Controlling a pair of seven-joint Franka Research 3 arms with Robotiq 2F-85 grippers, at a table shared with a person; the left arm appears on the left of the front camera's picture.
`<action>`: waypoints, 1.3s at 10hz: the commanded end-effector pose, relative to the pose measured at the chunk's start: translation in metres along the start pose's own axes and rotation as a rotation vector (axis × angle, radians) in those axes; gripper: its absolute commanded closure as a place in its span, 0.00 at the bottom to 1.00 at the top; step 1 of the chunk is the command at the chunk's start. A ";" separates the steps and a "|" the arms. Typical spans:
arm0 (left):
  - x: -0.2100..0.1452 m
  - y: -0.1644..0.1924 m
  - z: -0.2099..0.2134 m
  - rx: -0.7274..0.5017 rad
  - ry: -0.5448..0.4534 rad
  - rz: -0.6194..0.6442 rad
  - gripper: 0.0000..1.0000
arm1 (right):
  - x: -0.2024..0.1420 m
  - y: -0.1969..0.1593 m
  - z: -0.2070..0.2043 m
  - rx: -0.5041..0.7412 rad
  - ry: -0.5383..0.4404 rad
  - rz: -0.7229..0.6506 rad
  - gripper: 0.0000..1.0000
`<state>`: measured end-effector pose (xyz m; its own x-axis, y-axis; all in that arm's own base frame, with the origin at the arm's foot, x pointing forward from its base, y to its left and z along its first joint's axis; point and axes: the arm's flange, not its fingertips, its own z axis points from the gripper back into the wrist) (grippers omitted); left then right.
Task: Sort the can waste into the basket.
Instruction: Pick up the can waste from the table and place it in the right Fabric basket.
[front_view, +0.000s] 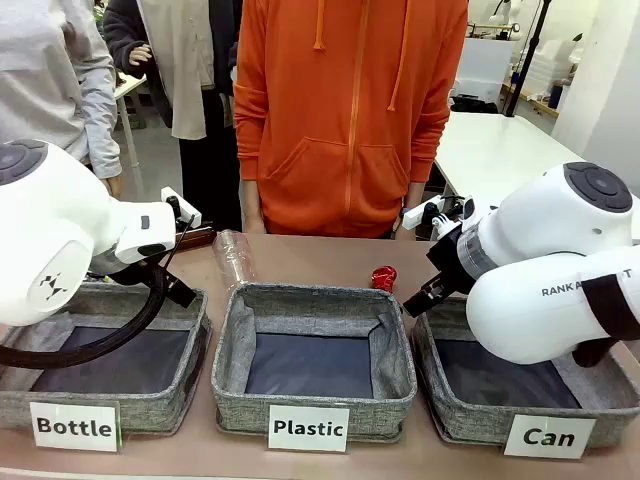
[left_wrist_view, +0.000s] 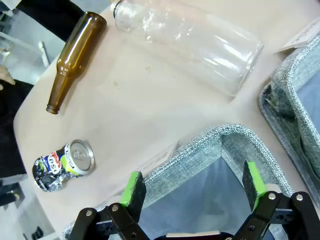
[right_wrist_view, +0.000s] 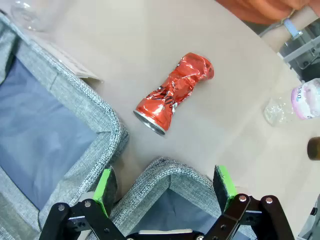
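1. On the table (front_view: 310, 260), just past the gap between the "Plastic" basket (front_view: 235, 390) and the "Can" basket (front_view: 460, 420), lies the red can (right_wrist_view: 175, 92). It is crushed and lies on its side. I think it should go first, as it is the one nearest its basket.
2. The right fingers (right_wrist_view: 225, 182) are wide open and hold nothing. They hang over the far left corner of the "Can" basket, near the red can but not touching it.
3. To grab it well, move the right fingers out past the rim. Then bring them straight down, one on each side of the can's thin, squashed middle. Turn the wrist so they cross the can and do not run along it.
4. Squeeze softly. A shiny, bent can may slip or roll away.
5. Lift it higher than the rim. Let go over the dark floor of the "Can" basket, not the "Plastic" one beside it.
6. The left fingers (left_wrist_view: 132, 187) are wide open and empty too, over a far corner of the "Bottle" basket (front_view: 160, 410). The dark can (left_wrist_view: 62, 165) lies past that basket, near the table's edge and well apart from the "Can" basket.
7. Leave the brown bottle (left_wrist_view: 75, 57) and the clear bottle (left_wrist_view: 200, 47) alone.
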<state>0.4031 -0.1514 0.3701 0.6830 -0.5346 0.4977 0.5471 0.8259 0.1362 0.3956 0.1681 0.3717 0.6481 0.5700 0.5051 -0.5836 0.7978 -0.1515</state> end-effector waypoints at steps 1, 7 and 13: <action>0.000 0.000 0.000 0.000 0.000 0.000 0.00 | 0.000 0.000 0.000 0.000 0.000 0.000 0.00; 0.000 0.000 0.000 0.000 0.000 0.000 0.00 | 0.000 0.000 0.000 0.000 0.000 0.000 0.00; 0.000 0.000 0.000 0.000 0.000 0.000 0.00 | 0.000 0.000 0.000 0.000 0.000 0.000 0.00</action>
<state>0.4031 -0.1514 0.3701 0.6831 -0.5345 0.4977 0.5471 0.8260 0.1361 0.3957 0.1682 0.3716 0.6476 0.5709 0.5047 -0.5841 0.7973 -0.1523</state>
